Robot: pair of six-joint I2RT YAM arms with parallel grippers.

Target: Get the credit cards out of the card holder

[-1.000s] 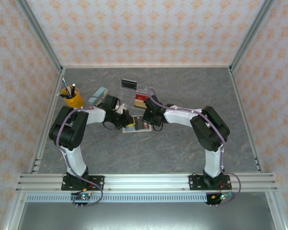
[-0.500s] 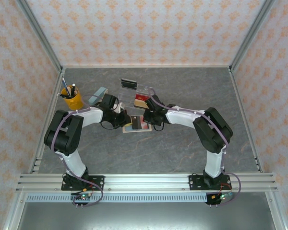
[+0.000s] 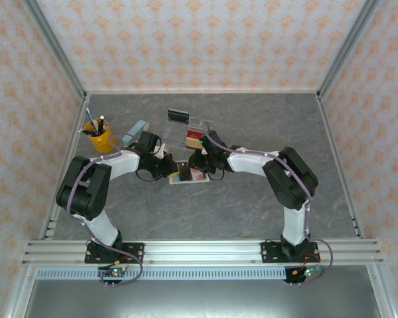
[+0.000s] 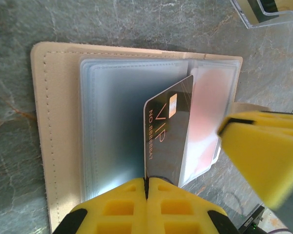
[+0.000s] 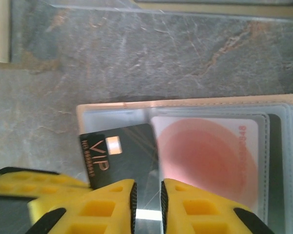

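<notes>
In your left wrist view the left gripper [image 4: 146, 187] pinches the black VIP card [image 4: 168, 131] over the card holder [image 4: 107, 126], open on the table [image 4: 136, 19]; the right wrist view adds the right gripper [image 5: 146, 197], jaws nearly together, grip unclear.

One tan leather-like bifold card holder [image 4: 58, 136] lies open mid-table. Two cards are at it: one black plastic card lettered VIP [image 4: 168, 136] and one pale card with a red disc [image 5: 210, 156]. Nearer the table's left edge are one yellow cup of pens [image 3: 101, 138] and one blue-grey block [image 3: 136, 131]. Behind the holder is one clear plastic tray [image 3: 200, 126].
</notes>
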